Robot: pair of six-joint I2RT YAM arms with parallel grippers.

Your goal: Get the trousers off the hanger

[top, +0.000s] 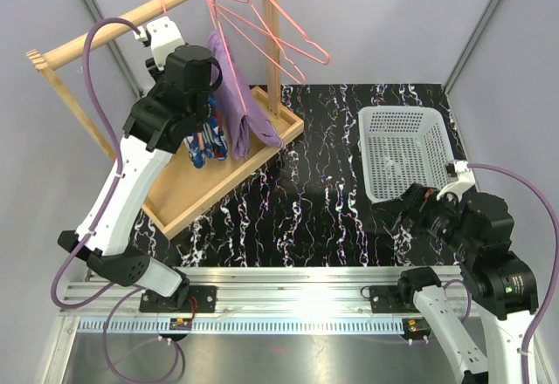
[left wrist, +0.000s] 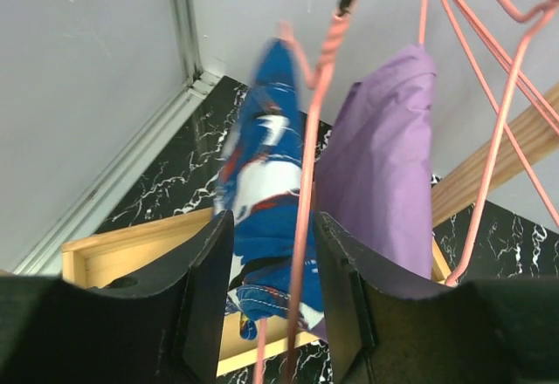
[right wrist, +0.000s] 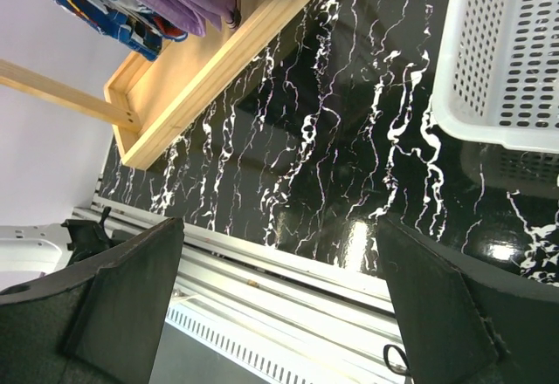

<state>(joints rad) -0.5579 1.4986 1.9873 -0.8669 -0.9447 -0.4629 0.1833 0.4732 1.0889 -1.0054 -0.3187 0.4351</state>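
Observation:
The dark blue shorts (top: 208, 140) with white and red splashes and the lilac-purple shorts (top: 243, 109) hang side by side on pink wire hangers (top: 262, 26) from the wooden rail. My left gripper (top: 212, 105) is up against them. In the left wrist view it (left wrist: 272, 257) is open, with its jaws either side of a pink hanger wire (left wrist: 307, 192) and the lower part of the blue shorts (left wrist: 262, 174). The purple shorts (left wrist: 384, 166) hang just to the right. My right gripper (right wrist: 279, 297) is open and empty, well above the table near the basket.
The rack stands on a wooden tray base (top: 196, 188) at the back left. A white perforated basket (top: 406, 153) sits at the back right. Several empty pink hangers hang near the rack's upright post (top: 272, 44). The table top (top: 323, 218) is black marble-patterned.

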